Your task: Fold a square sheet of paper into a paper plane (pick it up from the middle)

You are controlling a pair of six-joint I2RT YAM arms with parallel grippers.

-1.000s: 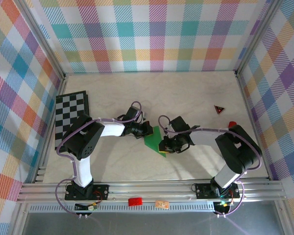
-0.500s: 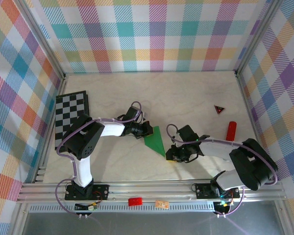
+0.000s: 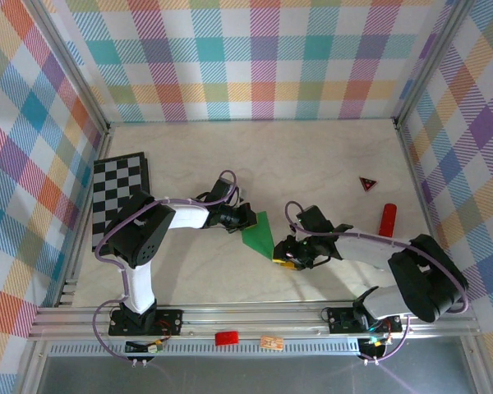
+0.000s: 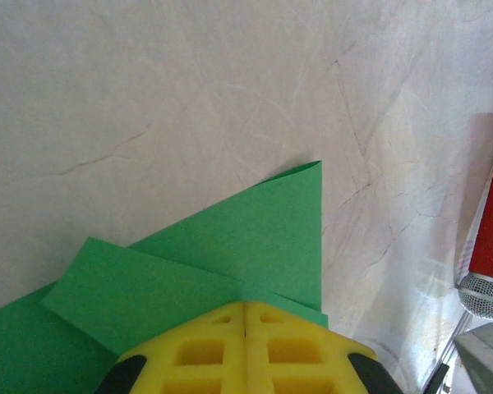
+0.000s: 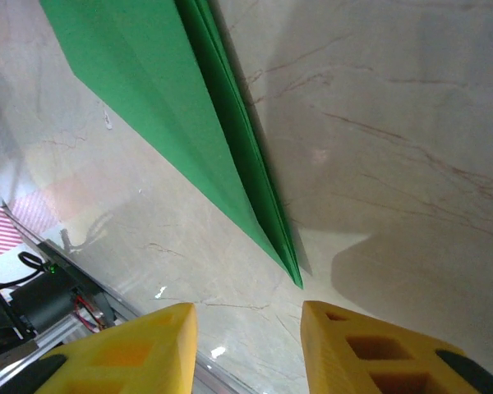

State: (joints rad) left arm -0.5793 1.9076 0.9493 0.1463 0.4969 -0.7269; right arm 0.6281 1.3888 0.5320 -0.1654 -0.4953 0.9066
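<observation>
Left fingers (image 4: 197, 353): pressed together over the green paper plane (image 3: 259, 234) | right fingers (image 5: 140, 345): spread, just clear of its near tip | plane lies on table (image 3: 312, 164)

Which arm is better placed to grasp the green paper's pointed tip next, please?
The right: the right gripper hangs open right at the paper plane's tip, while the left gripper sits shut over the wide end.

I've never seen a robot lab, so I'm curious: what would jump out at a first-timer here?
The bright green paper, folded to a sharp point, lies in the middle of the table. The left gripper, yellow fingers closed, sits over its wide end; the right gripper stands open just off its tip. Loud plaid walls ring everything.
</observation>
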